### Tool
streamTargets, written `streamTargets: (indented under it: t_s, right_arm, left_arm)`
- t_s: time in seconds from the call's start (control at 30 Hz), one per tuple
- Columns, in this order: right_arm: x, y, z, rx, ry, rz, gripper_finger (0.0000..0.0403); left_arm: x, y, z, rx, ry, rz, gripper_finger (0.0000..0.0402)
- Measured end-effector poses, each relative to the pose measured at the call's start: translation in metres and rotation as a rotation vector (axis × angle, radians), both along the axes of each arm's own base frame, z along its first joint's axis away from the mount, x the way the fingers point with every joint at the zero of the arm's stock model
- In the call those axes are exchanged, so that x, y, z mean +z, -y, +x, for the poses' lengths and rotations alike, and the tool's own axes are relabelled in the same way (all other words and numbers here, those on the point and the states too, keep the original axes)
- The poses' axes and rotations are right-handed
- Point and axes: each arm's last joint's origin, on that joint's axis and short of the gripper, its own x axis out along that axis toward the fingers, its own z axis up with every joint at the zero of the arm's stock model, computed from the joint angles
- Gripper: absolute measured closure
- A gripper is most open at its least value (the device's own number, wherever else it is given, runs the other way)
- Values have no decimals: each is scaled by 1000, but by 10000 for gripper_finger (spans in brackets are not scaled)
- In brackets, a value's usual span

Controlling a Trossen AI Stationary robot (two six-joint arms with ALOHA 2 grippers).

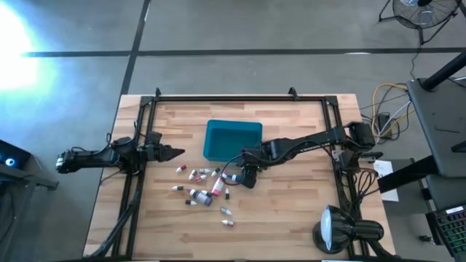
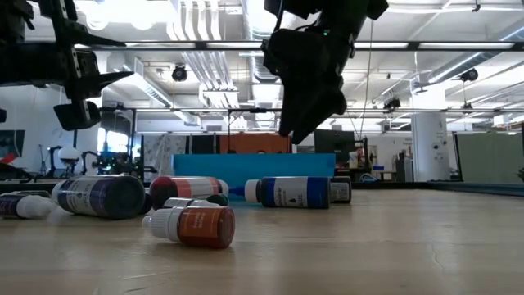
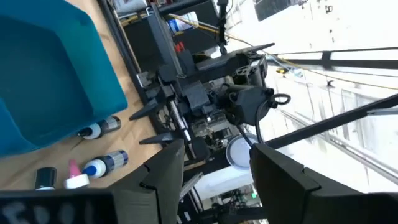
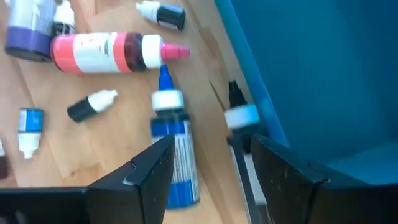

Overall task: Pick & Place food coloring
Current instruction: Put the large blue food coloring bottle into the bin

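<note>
A wooden tabletop (image 1: 291, 218) carries a teal bin (image 1: 233, 140) near the middle of its far half, and the food coloring (image 1: 205, 187) lies scattered in a loose cluster on the wood just in front of the bin, toward the near-left of it. The bottles all lie on their sides: a larger pink-and-red one (image 4: 109, 53) with a pink tip, a blue one (image 4: 172, 146) with a white collar and blue nozzle pointing toward it, a dark-capped one (image 4: 239, 118) right against the bin's outer wall, and several smaller white-and-black ones farther out. In the low view a red-bodied bottle (image 2: 192, 226) lies nearest, with a dark blue one (image 2: 291, 192) behind it in front of the bin. The right pincer (image 1: 247, 177) hangs above the tabletop just beside the bin's front right corner, over the right end of the cluster; its fingers (image 4: 143, 177) stand partly apart with nothing between them, the blue bottle showing through the gap. The left pincer (image 1: 173, 153) hovers over the tabletop's left side, well apart from the bottles, its fingers (image 3: 165, 171) also spread and, as far as the wrist view lets one judge, empty.
</note>
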Motion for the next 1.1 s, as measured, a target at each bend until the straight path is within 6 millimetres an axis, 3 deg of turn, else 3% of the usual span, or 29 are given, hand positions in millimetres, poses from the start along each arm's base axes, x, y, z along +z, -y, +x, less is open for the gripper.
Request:
streamTargets:
  t_s: [0.13,0.37,0.77,1.1]
  right_arm:
    - [1,-4,7,136,58,-10,197]
    - [-15,-13,11,286,19,36,197]
    - [-53,-15,36,242,-32,-3,197]
    - [-61,-15,58,209,-61,-61,197]
  left_arm:
    - [-1,0,1,-6,-14,20,241]
    - [-10,2,2,-37,-118,153,241]
    - [-15,3,5,-64,-184,289,241]
    - [-17,3,6,-69,-208,327,241]
